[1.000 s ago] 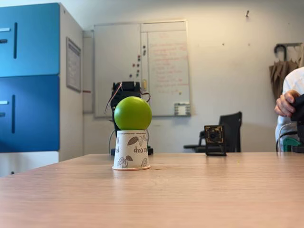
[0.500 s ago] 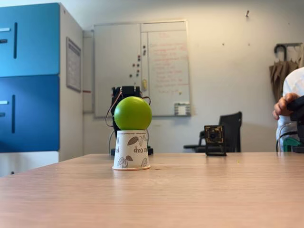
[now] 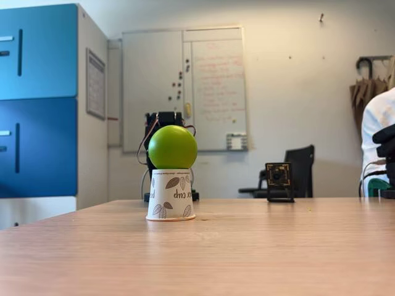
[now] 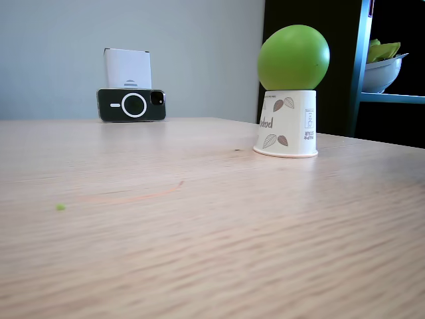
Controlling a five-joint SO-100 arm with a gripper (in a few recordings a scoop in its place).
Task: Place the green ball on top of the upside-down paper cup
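Since the green ball (image 3: 173,147) already sits centred on the upside-down paper cup (image 3: 171,195) in one fixed view, the step in hand looks like a clean retreat: the arm (image 3: 163,120), folded behind the ball, should stay clear of it. Whether its fingers are open or closed I cannot tell. From the other fixed view, the green ball (image 4: 293,57) rests on the cup (image 4: 287,124), which stands flat on the wooden surface (image 4: 199,219); nothing should jolt that surface.

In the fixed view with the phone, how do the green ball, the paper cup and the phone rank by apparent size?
1. Green ball and paper cup: alike.
2. Phone, smaller, but it stands farther back, so unsure.
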